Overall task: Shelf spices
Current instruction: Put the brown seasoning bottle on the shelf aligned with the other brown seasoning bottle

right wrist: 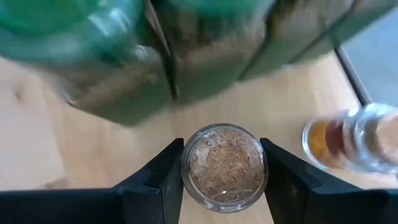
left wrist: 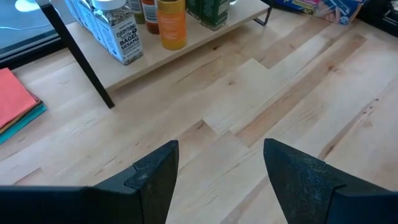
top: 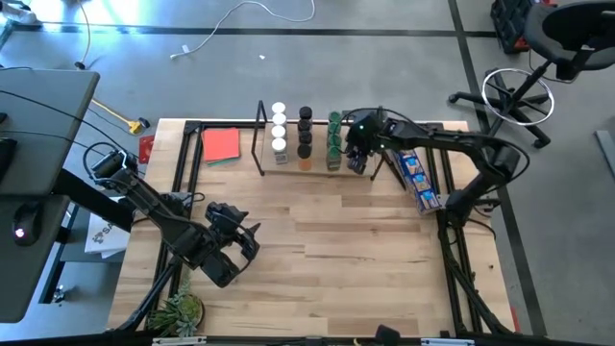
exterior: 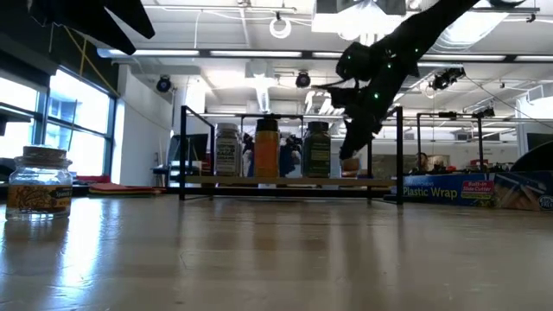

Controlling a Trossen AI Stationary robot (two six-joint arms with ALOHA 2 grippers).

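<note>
Between your right gripper's (right wrist: 222, 186) two dark fingers (right wrist: 155, 180) sits a clear jar (right wrist: 224, 167) of tan spice, seen end-on, with a finger against each of its sides; the claw is closed only as far as that jar's width. Just past the fingertips stand the green-lidded jars (right wrist: 93, 56), close and blurred, on the light board of the shelf (right wrist: 280, 106). Off to one side of the claw lies another clear jar (right wrist: 354, 137) with orange-brown contents.

From above, your right gripper (top: 359, 152) is at the right end of the shelf (top: 258, 135), beside the row of green jars (top: 333, 139). Beyond those, farther from the claw, run a black-lidded row (top: 305, 130) and a white-lidded row (top: 279, 130). A blue packet (top: 416, 178) lies just below your right arm, and a red card (top: 221, 144) lies past the shelf's far end.

Your left gripper (top: 231, 245) waits well apart from the shelf over bare tabletop, its fingers (left wrist: 155, 180) spread wide and holding nothing.

At table height, one lone jar (exterior: 37, 181) stands far to the side of the shelf (exterior: 285, 180).
</note>
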